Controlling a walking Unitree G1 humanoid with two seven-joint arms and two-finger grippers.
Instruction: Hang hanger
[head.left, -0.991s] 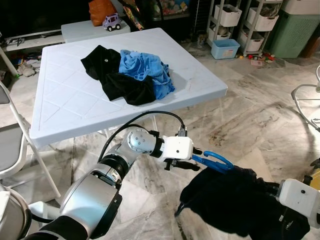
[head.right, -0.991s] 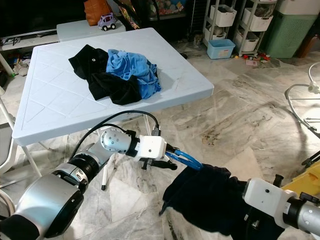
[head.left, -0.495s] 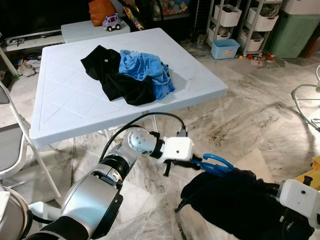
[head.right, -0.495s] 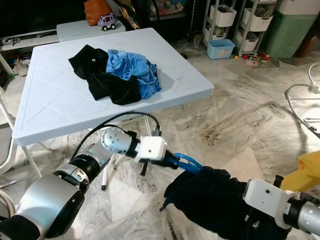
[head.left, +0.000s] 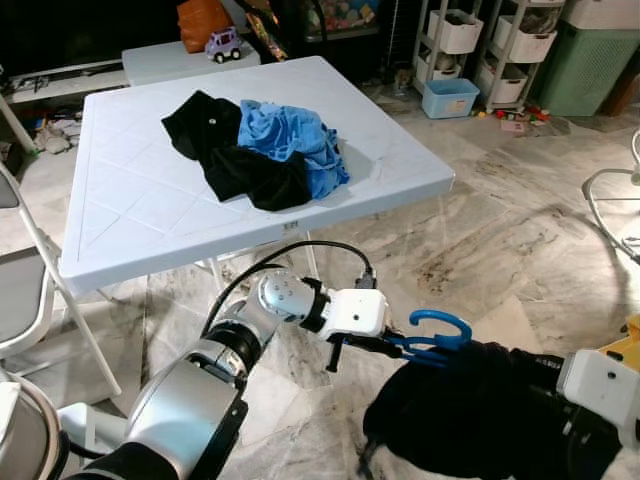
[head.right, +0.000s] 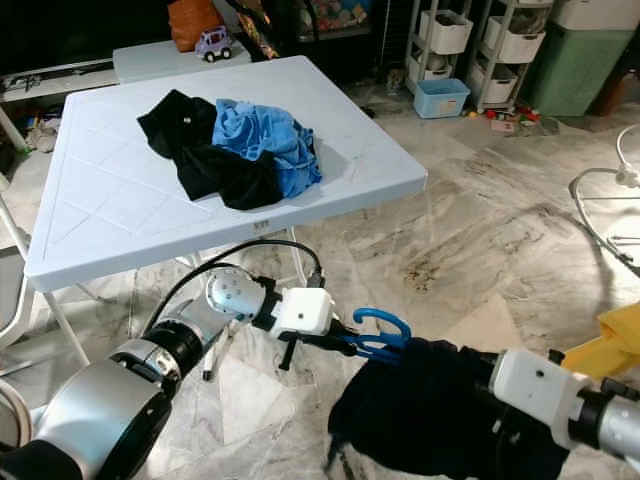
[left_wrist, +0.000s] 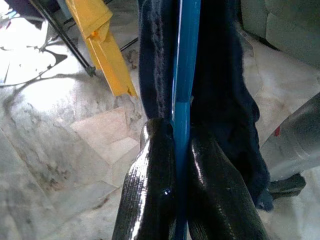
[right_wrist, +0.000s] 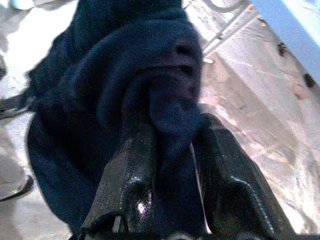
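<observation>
Blue hanger (head.left: 432, 336) sits low and right of centre in the left eye view, its hook curling above a dark navy garment (head.left: 480, 415) that swallows the rest of its frame. The left gripper (head.left: 388, 345), reaching in from the centre, has its two black fingers pinched narrowly on the hanger's blue bar; the left wrist view shows that bar (left_wrist: 184, 75) clamped between the fingers (left_wrist: 145, 190) and running on into the fabric. The right gripper (right_wrist: 172, 150) grips a bunched fold of the garment (right_wrist: 125, 90) between its fingers, seen in the right wrist view; in the left eye view the cloth hides those fingers, and its white wrist housing (head.left: 605, 388) is cut off at the lower right edge. Whether the garment is threaded properly on the hanger cannot be made out. A white folding table (head.left: 140, 200) fills the upper left, carrying a black garment (head.left: 225, 150) tangled with a blue one (head.left: 295, 140). A yellow object (head.right: 620, 335) is clipped by the right edge of the right eye view. Marble floor (head.left: 500, 230) lies beneath.
</observation>
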